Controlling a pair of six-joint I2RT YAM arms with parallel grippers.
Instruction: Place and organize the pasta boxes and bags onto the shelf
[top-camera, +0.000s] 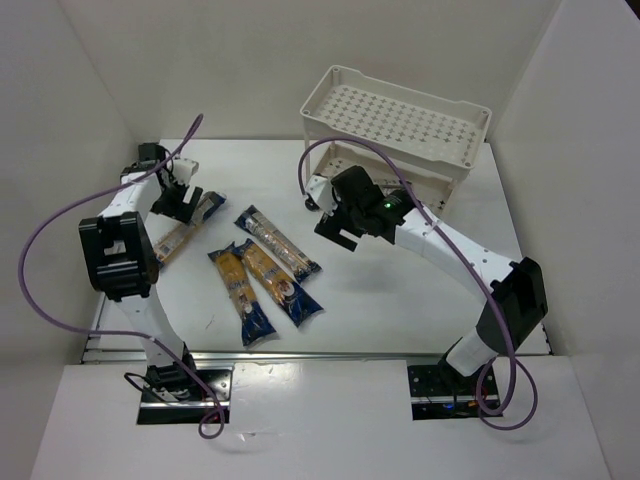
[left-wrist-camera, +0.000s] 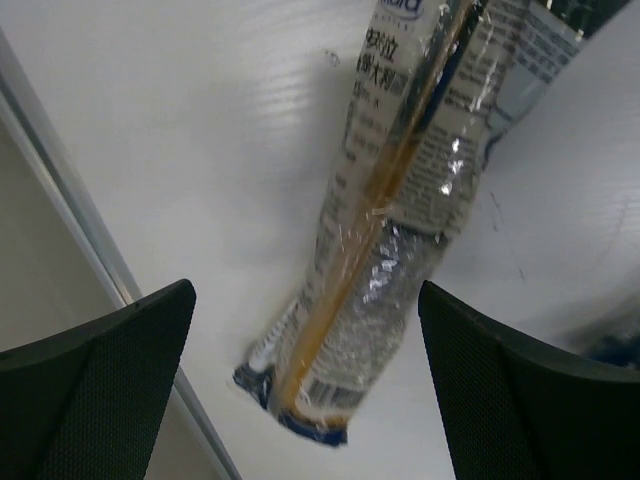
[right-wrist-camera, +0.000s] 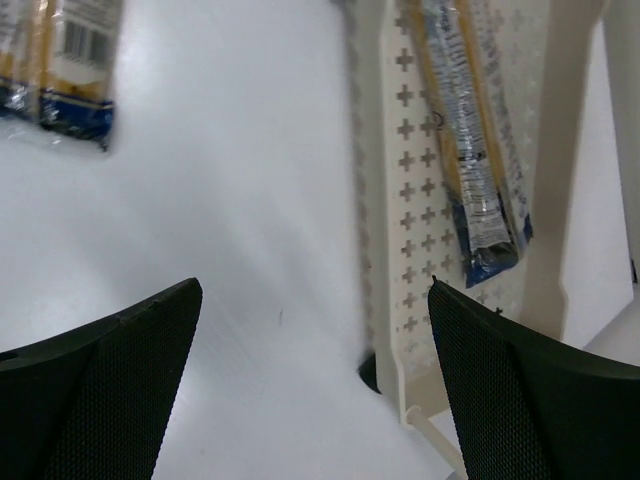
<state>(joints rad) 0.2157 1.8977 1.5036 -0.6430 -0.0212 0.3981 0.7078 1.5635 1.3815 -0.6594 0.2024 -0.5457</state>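
On the table (top-camera: 400, 300) I see the shelf (top-camera: 395, 125) far right, one spaghetti packet (right-wrist-camera: 470, 150) on its lower tray, three packets (top-camera: 265, 275) mid-table, a fourth packet (left-wrist-camera: 390, 220) under my wide-spread left gripper (top-camera: 183, 205), and the right gripper (top-camera: 338, 228) likewise spread beside the shelf.

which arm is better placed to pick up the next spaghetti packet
Left. The left jaws hover open over a spaghetti packet on the table; the right jaws hang open and empty beside the shelf.

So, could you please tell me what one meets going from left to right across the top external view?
The left gripper → three spaghetti packets lying together → right gripper → shelf.
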